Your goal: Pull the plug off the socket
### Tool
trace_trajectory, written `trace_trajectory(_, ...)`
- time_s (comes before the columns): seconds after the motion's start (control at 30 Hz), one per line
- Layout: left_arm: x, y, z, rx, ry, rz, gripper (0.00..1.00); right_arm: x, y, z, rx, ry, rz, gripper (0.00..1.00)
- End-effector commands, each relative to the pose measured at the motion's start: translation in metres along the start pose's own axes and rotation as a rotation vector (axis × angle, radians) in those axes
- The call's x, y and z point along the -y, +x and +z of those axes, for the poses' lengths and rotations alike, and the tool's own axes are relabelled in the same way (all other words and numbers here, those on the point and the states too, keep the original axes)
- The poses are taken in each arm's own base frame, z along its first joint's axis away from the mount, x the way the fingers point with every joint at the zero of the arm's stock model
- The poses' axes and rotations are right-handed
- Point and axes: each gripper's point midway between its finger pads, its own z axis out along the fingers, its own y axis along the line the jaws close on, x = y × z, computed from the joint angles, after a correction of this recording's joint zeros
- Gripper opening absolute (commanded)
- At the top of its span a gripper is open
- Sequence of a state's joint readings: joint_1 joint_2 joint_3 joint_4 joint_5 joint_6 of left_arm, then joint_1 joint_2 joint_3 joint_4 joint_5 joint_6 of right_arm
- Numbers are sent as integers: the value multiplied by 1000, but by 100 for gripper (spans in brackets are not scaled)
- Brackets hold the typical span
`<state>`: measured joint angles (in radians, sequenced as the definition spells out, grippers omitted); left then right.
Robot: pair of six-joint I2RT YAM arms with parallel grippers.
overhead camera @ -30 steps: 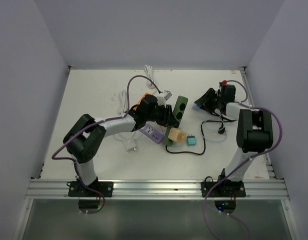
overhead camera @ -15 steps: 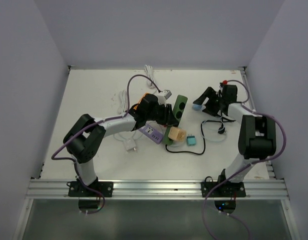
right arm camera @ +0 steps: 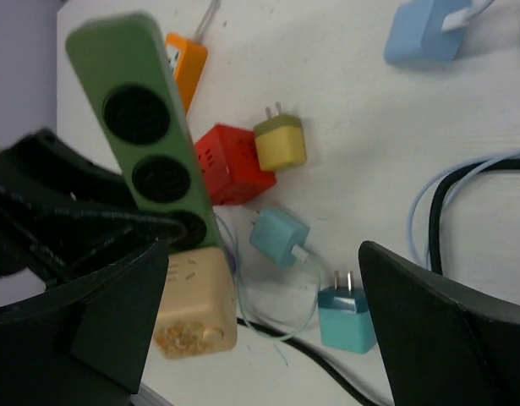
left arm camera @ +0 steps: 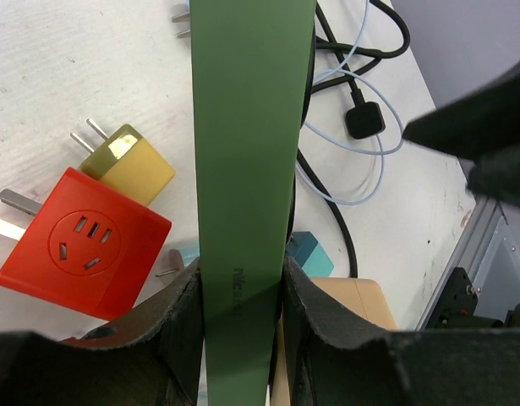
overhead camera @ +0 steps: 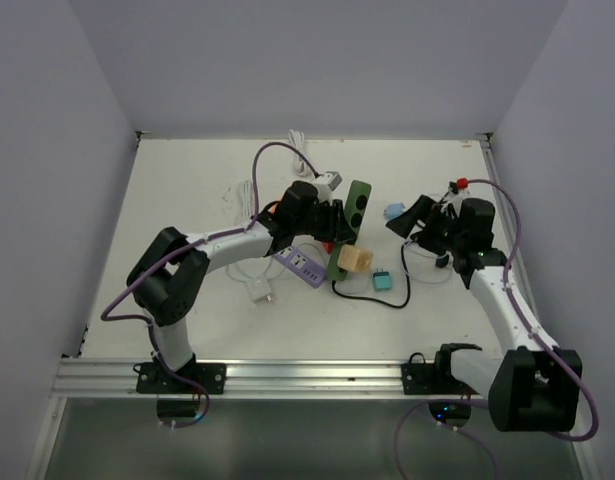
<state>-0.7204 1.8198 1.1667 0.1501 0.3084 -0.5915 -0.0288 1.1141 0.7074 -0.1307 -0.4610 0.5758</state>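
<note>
Around the middle of the long green plastic power strip [left arm camera: 243, 169], the left gripper [left arm camera: 241, 326] is pinched tight, holding it tilted up off the white table [overhead camera: 187, 200]. Right of the strip, a light-blue plastic plug [overhead camera: 394, 211] lies free on the table, apart from the sockets. Just beside that plug, the right gripper [overhead camera: 415, 222] has its fingers spread wide, holding nothing. Against the strip's near end sits a tan block-shaped plug [right arm camera: 196, 296].

White arms [overhead camera: 232, 247], black joints [overhead camera: 165, 275], purple cables [overhead camera: 270, 150]
</note>
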Motion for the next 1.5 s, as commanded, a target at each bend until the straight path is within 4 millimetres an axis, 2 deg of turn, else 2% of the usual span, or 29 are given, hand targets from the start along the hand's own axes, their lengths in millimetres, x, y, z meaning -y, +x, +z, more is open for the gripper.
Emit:
trace_trajectory(0.0, 25, -46, -1, 110, 60, -7, 0, -45, 29, -11, -38, -166, -171, 99)
trace_trajectory(0.1, 28, -49, 0, 119, 65, -14, 0, -59, 51, -16, -58, -166, -274, 99)
trace_trajectory(0.3, 29, -54, -3, 133, 60, -18, 0, -57, 71, -10, -88, -165, -292, 99)
trace_trajectory(0.83, 40, -57, -9, 152, 86, -35, 0, -53, 95, 9, -140, -158, -269, 99)
trace_trajectory(0.9, 43, -57, -10, 153, 97, -33, 0, -54, 97, 13, -142, -160, -261, 96)
trace_trajectory(1.17, 45, -51, -9, 147, 121, -45, 0, -63, 98, 19, -139, -149, -276, 75)
trace_trajectory(1.23, 47, -51, -9, 151, 126, -42, 0, -61, 98, 20, -140, -140, -275, 63)
trace_trajectory(1.3, 46, -52, -9, 156, 114, -32, 0, -61, 98, 20, -135, -134, -274, 54)
trace_trajectory(1.33, 46, -54, -9, 161, 106, -24, 0, -61, 97, 20, -130, -128, -273, 44)
trace_trajectory(1.4, 40, -51, -7, 157, 59, 6, 0, -61, 93, 20, -114, -114, -275, 32)
trace_trajectory(1.43, 39, -52, -5, 160, 39, 22, 0, -60, 93, 18, -113, -108, -274, 23)
trace_trajectory(1.47, 32, -49, -4, 157, -14, 46, 0, -61, 92, 18, -110, -101, -279, 19)
